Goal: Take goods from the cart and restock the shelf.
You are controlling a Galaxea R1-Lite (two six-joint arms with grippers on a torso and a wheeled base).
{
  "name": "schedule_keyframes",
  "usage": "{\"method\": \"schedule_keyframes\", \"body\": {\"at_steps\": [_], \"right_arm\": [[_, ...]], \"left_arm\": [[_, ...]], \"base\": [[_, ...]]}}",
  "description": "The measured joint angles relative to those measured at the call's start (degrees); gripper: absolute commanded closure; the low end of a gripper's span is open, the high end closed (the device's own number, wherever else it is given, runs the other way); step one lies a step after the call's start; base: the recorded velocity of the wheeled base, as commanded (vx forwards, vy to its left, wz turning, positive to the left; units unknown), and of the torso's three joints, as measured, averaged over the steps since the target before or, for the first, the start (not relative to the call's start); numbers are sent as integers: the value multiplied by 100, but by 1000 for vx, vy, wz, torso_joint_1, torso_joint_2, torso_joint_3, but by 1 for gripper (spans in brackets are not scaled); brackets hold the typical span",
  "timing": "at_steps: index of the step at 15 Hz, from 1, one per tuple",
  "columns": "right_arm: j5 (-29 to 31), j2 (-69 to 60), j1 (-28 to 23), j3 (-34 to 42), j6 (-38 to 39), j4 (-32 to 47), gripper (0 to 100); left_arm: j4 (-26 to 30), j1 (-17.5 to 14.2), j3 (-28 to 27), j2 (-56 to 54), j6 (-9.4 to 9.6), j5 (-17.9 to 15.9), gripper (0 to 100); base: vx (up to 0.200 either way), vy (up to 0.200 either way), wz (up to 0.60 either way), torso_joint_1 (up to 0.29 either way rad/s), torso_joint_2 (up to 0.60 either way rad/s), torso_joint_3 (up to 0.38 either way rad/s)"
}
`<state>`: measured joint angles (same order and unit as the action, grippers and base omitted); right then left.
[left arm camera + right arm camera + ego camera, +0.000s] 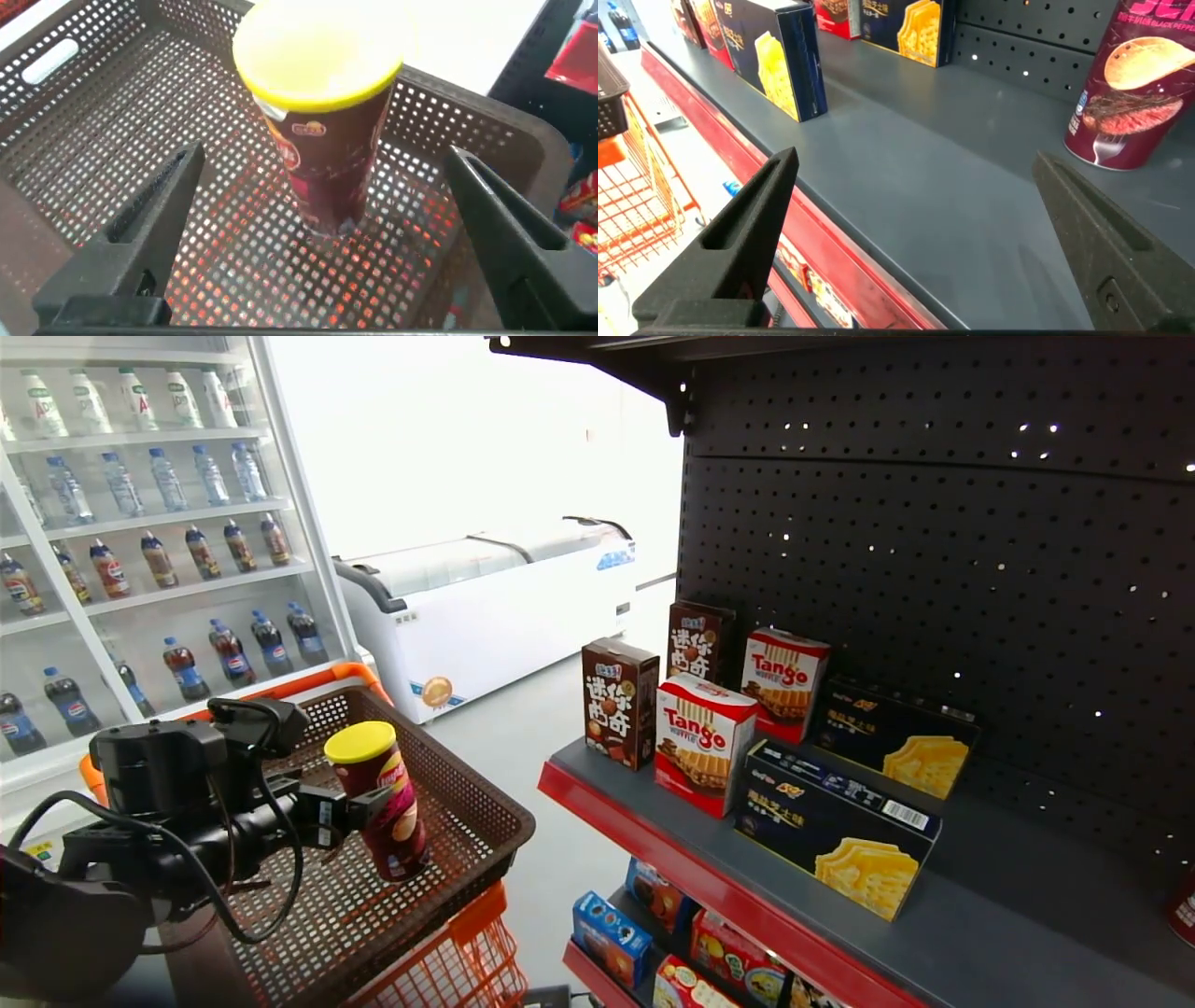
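A maroon chip can (381,793) with a yellow lid stands upright in the brown mesh basket (467,784) on the cart. My left gripper (366,805) is open and facing the can (322,140), with its fingertips still short of it. My right gripper (915,161) hangs open and empty over the bare grey shelf board (915,196). A second chip can (1130,84) stands on the board beyond it, seen at the far right edge (1184,905) in the head view.
Brown boxes (619,702), red-and-white wafer boxes (702,742) and dark blue cracker boxes (840,826) fill the shelf's left and back. A pegboard wall (934,551) backs it. Lower shelves hold snack packs (611,938). A drinks fridge (140,541) and a chest freezer (495,607) stand behind the orange cart (457,952).
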<state>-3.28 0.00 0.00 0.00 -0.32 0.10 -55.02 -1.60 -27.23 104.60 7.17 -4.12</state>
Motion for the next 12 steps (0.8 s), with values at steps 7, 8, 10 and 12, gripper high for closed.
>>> {"method": "schedule_keyframes", "body": {"at_steps": [7, 8, 10, 12], "right_arm": [[0, 0, 0, 0, 0, 0, 0], [0, -2, 0, 0, 0, 0, 0], [-2, -2, 0, 0, 0, 0, 0], [0, -2, 0, 0, -1, 0, 0]], "left_arm": [[-1092, 87, -401, 1167, -4, 7, 0], [-1247, 91, -424, 1313, -2, 7, 0], [-1409, 94, -433, 1520, 2, 5, 0], [-1671, 94, -432, 1715, 2, 7, 0]], "base": [[0, 0, 0, 0, 0, 0], [0, 0, 0, 0, 0, 0], [0, 0, 0, 0, 0, 0], [0, 0, 0, 0, 0, 0]]}}
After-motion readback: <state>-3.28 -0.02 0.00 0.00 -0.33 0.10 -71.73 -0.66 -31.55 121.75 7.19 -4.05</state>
